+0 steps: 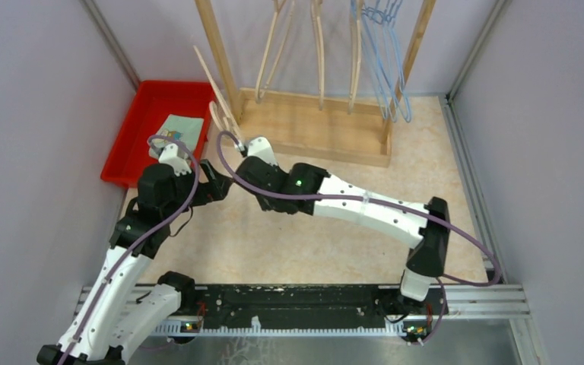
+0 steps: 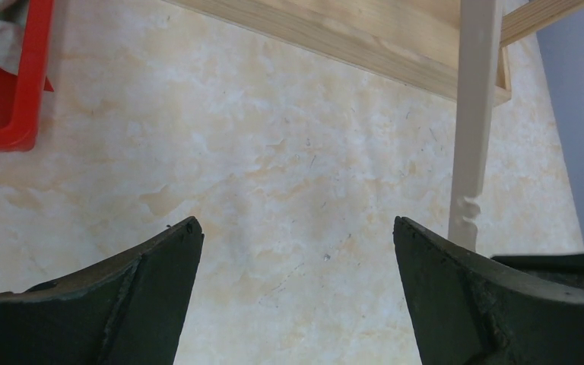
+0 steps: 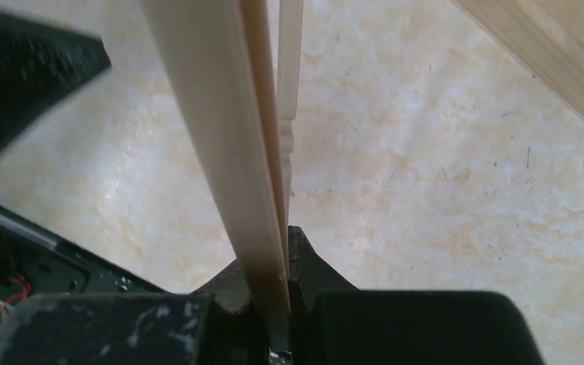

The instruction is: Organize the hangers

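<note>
My right gripper (image 1: 237, 143) is shut on a beige wooden hanger (image 1: 214, 90), held up in front of the rack's left post. In the right wrist view the hanger (image 3: 220, 137) runs up from between the pinched jaws (image 3: 277, 262). My left gripper (image 1: 224, 181) is open and empty, just left of the right one; in its wrist view the fingers (image 2: 163, 274) stand wide apart over the table, and the hanger's notched arm (image 2: 475, 114) shows to the right. Several beige hangers (image 1: 319, 53) and light-blue wire hangers (image 1: 388, 61) hang on the wooden rack (image 1: 312, 129).
A red tray (image 1: 133, 133) with a greenish cloth (image 1: 179, 129) sits at the back left, by the left wall. The rack's wooden base (image 2: 334, 34) lies ahead of the left gripper. Grey walls close in both sides. A black rail (image 1: 296, 304) runs along the near edge.
</note>
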Tool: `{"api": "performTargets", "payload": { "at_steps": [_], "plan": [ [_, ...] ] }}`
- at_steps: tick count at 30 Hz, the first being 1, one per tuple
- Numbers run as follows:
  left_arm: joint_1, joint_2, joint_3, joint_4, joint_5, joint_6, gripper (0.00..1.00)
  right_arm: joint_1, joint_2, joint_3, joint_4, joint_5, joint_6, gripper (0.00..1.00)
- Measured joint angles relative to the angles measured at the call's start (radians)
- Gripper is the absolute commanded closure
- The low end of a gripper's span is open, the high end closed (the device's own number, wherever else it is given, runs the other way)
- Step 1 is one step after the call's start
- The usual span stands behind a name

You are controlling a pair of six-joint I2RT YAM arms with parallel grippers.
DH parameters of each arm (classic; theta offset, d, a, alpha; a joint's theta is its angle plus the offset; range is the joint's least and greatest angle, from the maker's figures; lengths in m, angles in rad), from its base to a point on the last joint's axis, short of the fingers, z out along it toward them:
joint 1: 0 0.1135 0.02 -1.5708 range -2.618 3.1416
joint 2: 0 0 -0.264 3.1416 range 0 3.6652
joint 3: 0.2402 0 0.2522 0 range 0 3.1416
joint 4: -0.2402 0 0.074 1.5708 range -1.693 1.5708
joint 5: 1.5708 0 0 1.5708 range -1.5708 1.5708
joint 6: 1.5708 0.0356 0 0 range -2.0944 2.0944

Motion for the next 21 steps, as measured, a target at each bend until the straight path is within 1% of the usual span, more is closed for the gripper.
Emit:
{"api": "performTargets", "payload": {
  "at_steps": [3, 5, 9, 16, 21],
  "plan": [
    [0.0, -0.031, -0.006, -0.021, 0.001, 0.001, 0.0, 0.0, 0.106, 0.143, -0.033, 0.041, 0.018, 1.0],
    [0.0, -0.05, -0.006, -0.028, 0.001, 0.003, 0.0, 0.0, 0.154, 0.193, -0.054, 0.061, 0.032, 1.0],
    [0.0, -0.08, -0.006, -0.051, 0.001, 0.008, 0.0, 0.0, 0.169, 0.196, -0.098, 0.089, 0.069, 1.0],
    [0.0, -0.1, -0.021, -0.068, 0.013, 0.008, 0.0, -0.014, 0.166, 0.199, -0.118, 0.119, 0.158, 1.0],
    [0.0, -0.108, -0.025, -0.087, 0.032, 0.008, 0.0, -0.056, 0.199, 0.328, -0.144, 0.115, 0.198, 1.0]
  ]
}}
